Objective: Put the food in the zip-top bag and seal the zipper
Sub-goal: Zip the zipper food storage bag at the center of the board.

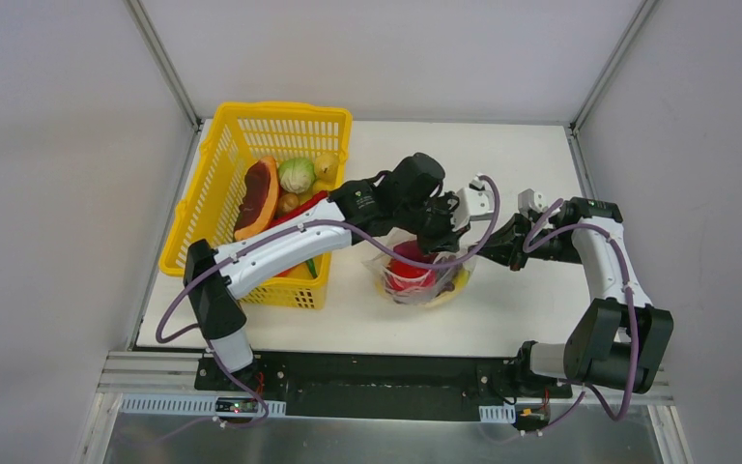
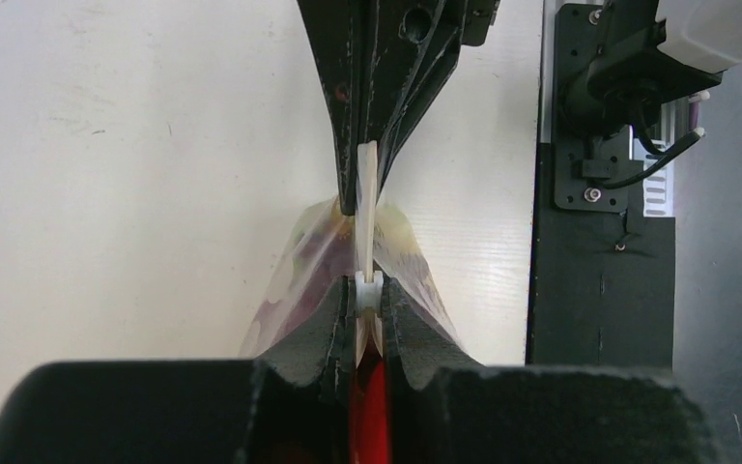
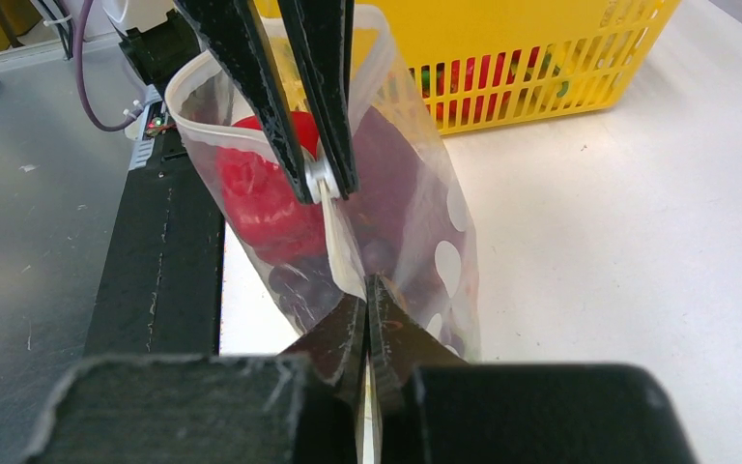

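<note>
With the jaws of my left gripper and my right gripper each pinching the zipper close together, I hold the zip-top bag upright over the tabletop, just beside the yellow basket, so the red food inside cannot spill while the strip is pressed closed.

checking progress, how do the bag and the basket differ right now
The zip-top bag is clear, white-dotted plastic; the yellow basket is opaque lattice. The bag is pinched by the left tool and right tool; the basket stands on the table, ungripped. Both hold toy food.
</note>
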